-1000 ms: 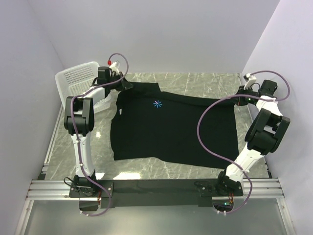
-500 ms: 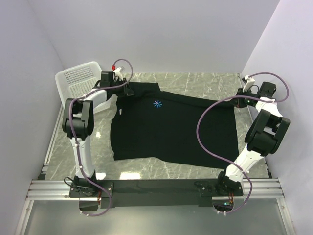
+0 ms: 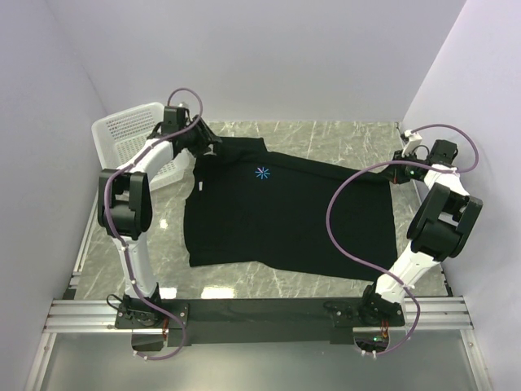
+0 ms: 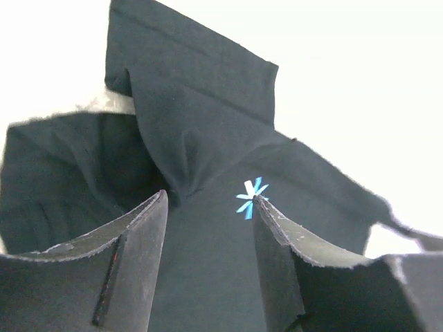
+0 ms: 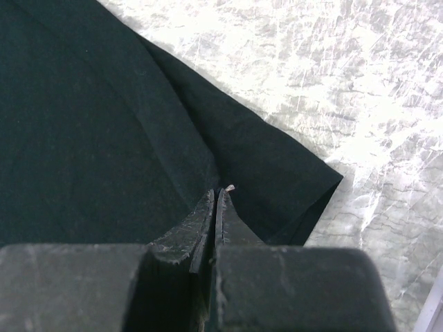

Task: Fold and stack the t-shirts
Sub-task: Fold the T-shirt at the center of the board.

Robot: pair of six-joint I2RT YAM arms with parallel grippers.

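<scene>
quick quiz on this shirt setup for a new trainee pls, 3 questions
1. True or false: the left fingers are pressed together.
2. The star mark on the black t-shirt is: A red, B blue, C yellow?
3. What white thing stands at the far left corner of the table?

Key: 1 false, they stand apart. 2 B. 3 the basket.
</scene>
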